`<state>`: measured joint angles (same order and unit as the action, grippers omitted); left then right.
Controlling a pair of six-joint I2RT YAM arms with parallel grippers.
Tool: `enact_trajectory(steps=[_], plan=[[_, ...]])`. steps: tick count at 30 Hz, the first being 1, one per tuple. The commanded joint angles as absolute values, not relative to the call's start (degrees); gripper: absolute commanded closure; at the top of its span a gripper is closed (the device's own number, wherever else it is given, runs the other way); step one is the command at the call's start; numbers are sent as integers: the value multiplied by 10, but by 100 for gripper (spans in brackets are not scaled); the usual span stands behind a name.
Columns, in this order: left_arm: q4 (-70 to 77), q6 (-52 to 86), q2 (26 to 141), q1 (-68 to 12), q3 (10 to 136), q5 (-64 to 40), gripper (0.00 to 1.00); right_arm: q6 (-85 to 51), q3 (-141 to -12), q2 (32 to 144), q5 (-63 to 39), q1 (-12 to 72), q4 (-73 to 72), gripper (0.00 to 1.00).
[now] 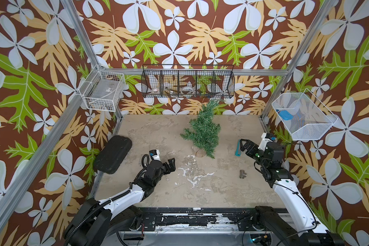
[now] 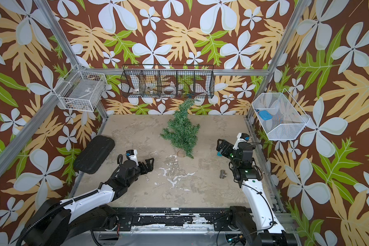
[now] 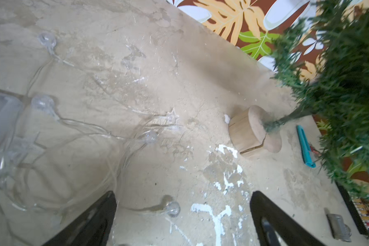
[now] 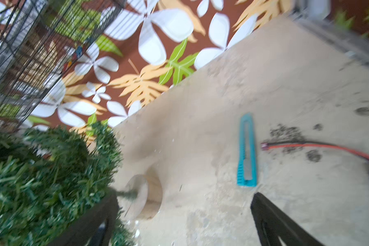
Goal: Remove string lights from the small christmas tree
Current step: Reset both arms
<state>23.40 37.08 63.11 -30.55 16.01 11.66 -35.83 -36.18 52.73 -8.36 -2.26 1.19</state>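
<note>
String lights [image 3: 150, 136] are on the table [image 3: 179, 53], off the tree: thin clear wire in loose loops with round clear bulbs, seen best in my left wrist view. In a top view only one tiny bulb [image 1: 168, 180] shows, just beside my left gripper [image 1: 171, 165]. That gripper sits low over the table with jaws wide apart and nothing clamped. In the wrist view its two black fingers [image 3: 90, 219] frame bare table, with one bulb lying on the surface between them. The small christmas tree [image 1: 202, 130] is mid-table toward the back wall, apart from the lights. Its tan wooden base [image 1: 198, 152] is on the table and its tip reaches up near the black wire basket [image 1: 188, 82] in both top views. I can't tell whether it is straight or leaning. My right gripper [image 1: 243, 147] is on the tree's other side, also spread open and empty, right by a teal utility knife [image 4: 247, 149] that lies flat on the table. A red wire [image 4: 307, 146] lies just beside the knife. A small metal pipe fitting [image 1: 242, 173] sits nearer the front, and a black case [image 1: 113, 154] leans at the left edge.
</note>
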Motion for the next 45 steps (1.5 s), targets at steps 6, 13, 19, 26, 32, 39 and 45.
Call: enact_trajectory(steps=[6,13,19,26,32,39,45], plan=[[289,282,543,-307,74,144,0,-345,-301,547,104,-24,-75,0],[317,279,425,-307,5,189,0,-238,-201,598,187,-11,-267,0],[335,279,440,-307,5,196,0,-176,-197,678,237,-2,-340,0],[334,272,504,-307,32,182,0,-130,-201,765,272,9,-438,0],[336,265,505,-307,31,202,0,-74,-155,782,233,24,-560,0],[345,267,522,-307,35,210,0,-24,-130,822,168,40,-649,0],[336,264,544,-307,47,213,0,-5,-94,844,155,46,-735,0]])
